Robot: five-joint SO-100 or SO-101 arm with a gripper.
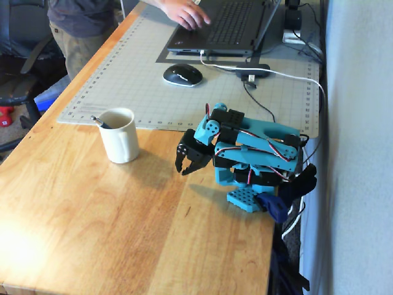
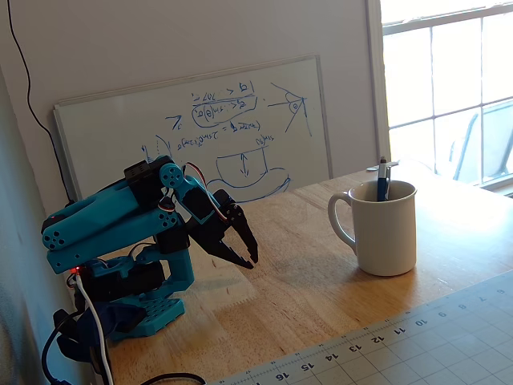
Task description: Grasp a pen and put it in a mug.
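Note:
The off-white mug (image 1: 120,136) stands on the wooden table; in the other fixed view the mug (image 2: 385,226) shows its handle on the left. The dark blue pen (image 2: 382,180) stands inside the mug, its silver end poking above the rim; in a fixed view only the pen's tip (image 1: 100,121) shows at the mug's left rim. My gripper (image 1: 186,167) hangs folded close to the arm's blue base, to the right of the mug and apart from it. In the other fixed view the gripper (image 2: 248,256) is empty, its jaws nearly closed.
A grey cutting mat (image 1: 141,80) lies behind the mug, with a black mouse (image 1: 182,75) and a laptop (image 1: 227,27) that a person's hand (image 1: 187,12) touches. A whiteboard (image 2: 200,128) leans on the wall. The table's right edge is beside the arm's base (image 1: 245,196).

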